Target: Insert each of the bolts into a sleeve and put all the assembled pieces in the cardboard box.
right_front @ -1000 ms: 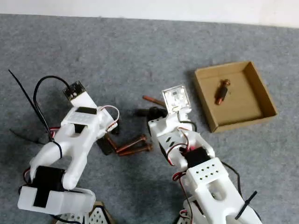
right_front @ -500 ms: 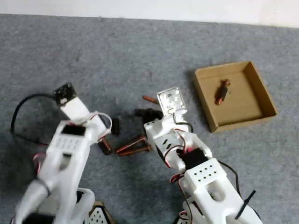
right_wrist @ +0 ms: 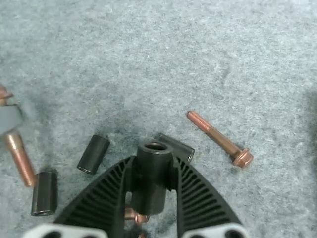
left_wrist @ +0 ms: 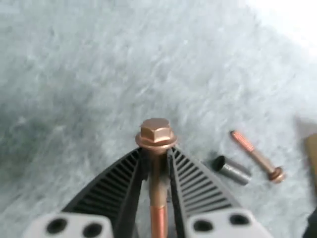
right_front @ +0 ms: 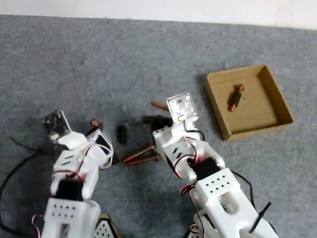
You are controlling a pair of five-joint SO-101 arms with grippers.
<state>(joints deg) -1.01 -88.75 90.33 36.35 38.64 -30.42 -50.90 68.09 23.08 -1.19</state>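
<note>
While our left gripper [left_wrist: 156, 154] is clamping a copper bolt [left_wrist: 156, 135] by its shank, with the hexagonal head standing just past the fingertips, our right gripper [right_wrist: 154, 166] is pinching a black sleeve [right_wrist: 152, 173] with its open bore turned toward the wrist camera. We are holding both over the grey carpet [right_front: 148, 59], near each other, with two loose bolts [right_front: 142, 154] and a spare sleeve [right_front: 121, 134] lying between the arms. The cardboard box [right_front: 216, 105] is sitting well off on the right arm's side, already carrying one assembled piece [right_front: 236, 97]. We are judging the mating as the risky part. The end we are presenting looks to be the threaded tip, sticking out free below the jaws, so we should be offering the right end to the bore. Even with the tip free, a slight tilt is likely to catch the sleeve's lip and twist it out of its pinch, since we are gripping a smooth round wall. Anything dropped here would be landing among the loose parts, and the grippers are risking a knock when closing in.
</note>
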